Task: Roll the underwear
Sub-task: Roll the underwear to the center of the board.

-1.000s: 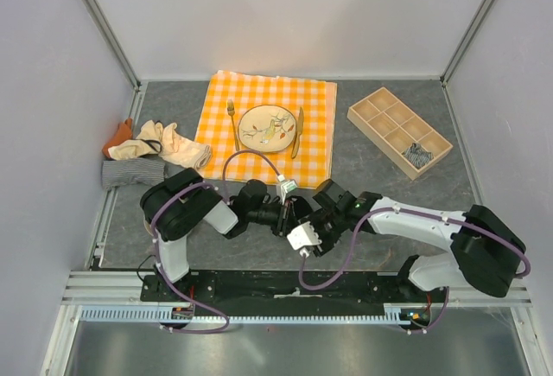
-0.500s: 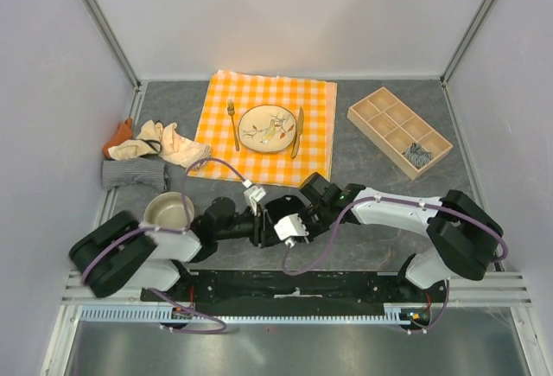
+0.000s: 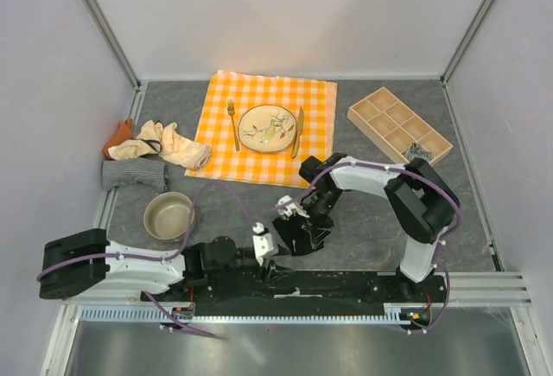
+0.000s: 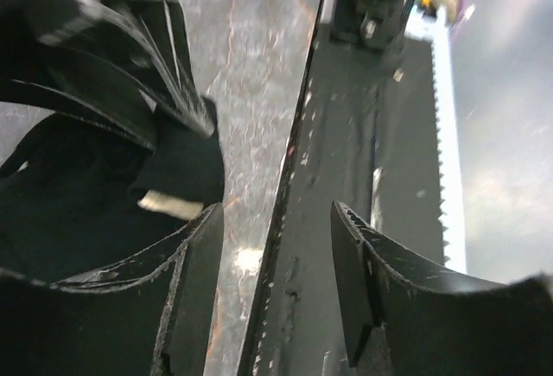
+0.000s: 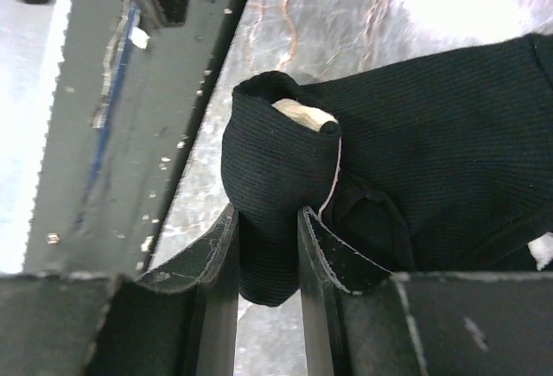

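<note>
Right gripper (image 5: 268,251) is clamped on a rolled fold of the black underwear (image 5: 449,134), with a cream strip showing inside the fold. The garment lies on the grey table (image 3: 363,229), just beside the front rail (image 3: 294,285). Left gripper (image 4: 276,251) stands with jaws apart, holding nothing, beside the garment's edge. Other underwear (image 3: 151,147) is piled at the table's left edge.

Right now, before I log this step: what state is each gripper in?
Left gripper: open, empty.
Right gripper: shut on the black underwear.
</note>
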You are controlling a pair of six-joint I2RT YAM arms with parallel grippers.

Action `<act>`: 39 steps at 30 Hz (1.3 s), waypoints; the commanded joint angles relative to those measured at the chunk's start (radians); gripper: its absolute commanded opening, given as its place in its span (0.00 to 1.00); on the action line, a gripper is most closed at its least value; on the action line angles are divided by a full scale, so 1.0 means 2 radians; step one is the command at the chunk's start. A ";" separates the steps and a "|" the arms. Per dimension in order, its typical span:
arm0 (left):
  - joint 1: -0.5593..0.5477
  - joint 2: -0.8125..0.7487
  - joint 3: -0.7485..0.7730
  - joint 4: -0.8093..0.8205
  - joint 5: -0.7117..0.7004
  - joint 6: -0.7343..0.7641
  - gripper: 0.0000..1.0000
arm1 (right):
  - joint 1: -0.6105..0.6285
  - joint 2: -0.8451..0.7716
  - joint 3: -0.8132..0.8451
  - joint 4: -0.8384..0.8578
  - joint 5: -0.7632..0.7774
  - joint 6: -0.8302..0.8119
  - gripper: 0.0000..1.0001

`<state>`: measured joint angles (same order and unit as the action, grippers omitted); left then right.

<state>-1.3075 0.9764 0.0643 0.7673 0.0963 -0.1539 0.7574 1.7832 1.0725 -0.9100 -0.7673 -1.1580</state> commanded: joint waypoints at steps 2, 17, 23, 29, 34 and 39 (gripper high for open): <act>-0.062 0.079 0.050 -0.015 -0.099 0.154 0.60 | -0.030 0.080 0.020 -0.129 -0.022 -0.025 0.22; -0.086 0.215 0.157 -0.060 -0.138 0.227 0.63 | -0.029 0.099 0.020 -0.100 -0.006 0.008 0.24; -0.086 0.269 0.186 -0.078 -0.152 0.224 0.60 | -0.030 0.097 0.022 -0.096 -0.009 0.013 0.24; -0.086 0.291 0.203 -0.113 -0.179 0.185 0.02 | -0.031 0.081 0.025 -0.093 -0.010 0.021 0.30; -0.064 0.279 0.197 -0.152 -0.137 0.096 0.02 | -0.067 0.009 0.028 -0.054 -0.001 0.059 0.40; -0.004 0.272 0.173 -0.147 -0.016 0.003 0.02 | -0.103 -0.097 -0.002 0.021 0.021 0.112 0.54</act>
<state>-1.3895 1.5246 0.4507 0.5396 -0.1467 0.0658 0.6075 1.7611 1.0981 -1.0401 -0.7929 -1.0069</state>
